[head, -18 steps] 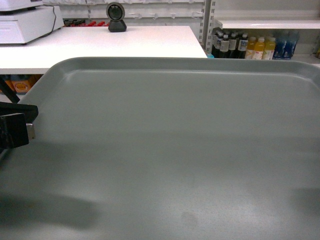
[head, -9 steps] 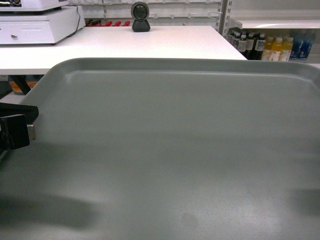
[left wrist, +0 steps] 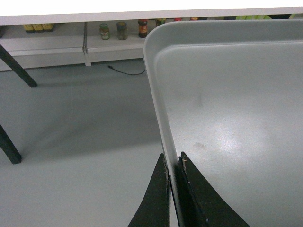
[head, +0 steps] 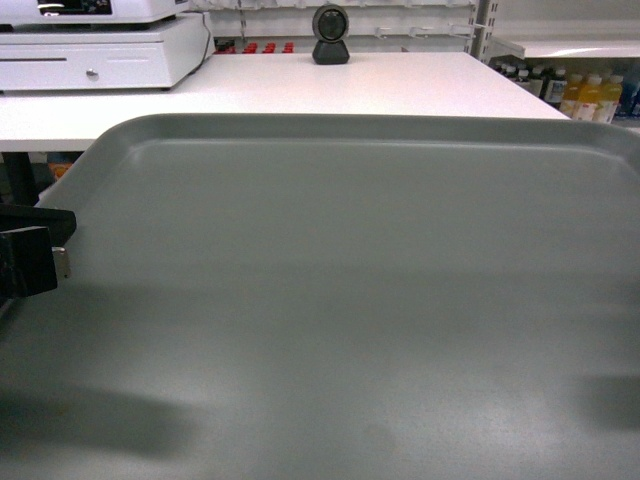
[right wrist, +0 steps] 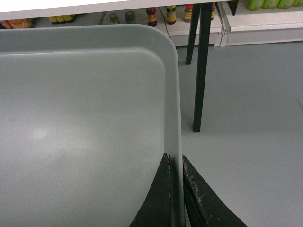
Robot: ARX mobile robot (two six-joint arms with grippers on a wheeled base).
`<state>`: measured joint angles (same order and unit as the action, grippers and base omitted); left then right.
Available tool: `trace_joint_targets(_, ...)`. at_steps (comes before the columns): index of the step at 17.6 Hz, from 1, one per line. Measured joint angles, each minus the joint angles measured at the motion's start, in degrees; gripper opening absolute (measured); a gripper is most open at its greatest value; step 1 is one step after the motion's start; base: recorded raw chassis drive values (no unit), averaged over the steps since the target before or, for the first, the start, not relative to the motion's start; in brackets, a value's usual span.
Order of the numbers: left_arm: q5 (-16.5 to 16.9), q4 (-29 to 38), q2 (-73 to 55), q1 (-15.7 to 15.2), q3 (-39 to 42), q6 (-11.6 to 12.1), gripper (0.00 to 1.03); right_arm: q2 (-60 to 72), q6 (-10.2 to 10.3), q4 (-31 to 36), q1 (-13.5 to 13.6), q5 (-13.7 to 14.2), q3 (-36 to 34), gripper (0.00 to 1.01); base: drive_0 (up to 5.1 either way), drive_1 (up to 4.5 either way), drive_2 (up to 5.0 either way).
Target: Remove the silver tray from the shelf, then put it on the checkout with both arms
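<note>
— Well, where's the silver tray [head: 360, 300] sitting?

— I've got it up in the air, held level between both arms, filling most of my head view. Its far rim sits just in front of the near edge of the checkout [head: 300, 85], and I can't tell whether any of it overhangs that edge. On the wrist cameras I see grey floor under its side edges.

— Left gripper [left wrist: 173, 163]?

— My left wrist view shows the two thin black fingers [left wrist: 158, 194] closed tight on the tray's left rim, one outside the lip and one inside. On the head camera the boxy black body shows at the tray's left edge.

— And the right gripper [right wrist: 174, 161]?

— Same story: fingers pinched together on the right rim, one either side of the lip. It's out of my head view, so I only have the wrist camera for it.

— What's on the checkout?

— A round grey-black scanner [head: 330, 33] stands at its far edge near the middle, and a white cash register [head: 95, 45] sits at the far left corner. Past the right end I see shelves with yellow bottles [head: 590, 95]. Two black slanted legs show beside the tray in my right wrist view.
</note>
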<state>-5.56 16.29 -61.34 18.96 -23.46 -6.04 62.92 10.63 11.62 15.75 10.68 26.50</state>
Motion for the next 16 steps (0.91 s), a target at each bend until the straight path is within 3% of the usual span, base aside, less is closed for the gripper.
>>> trace_joint_targets(13,0.02,0.02,0.0,-0.09,0.0,0.02,0.04,0.0,0.0,0.04,0.0,0.0,0.11,0.03,0.0,0.0,0.0)
trace_joint_targets(16,0.02,0.02,0.0,-0.09,0.0,0.02,0.04,-0.04,0.0,0.02,0.0,0.0,0.11,0.03,0.0,3.2,-3.2)
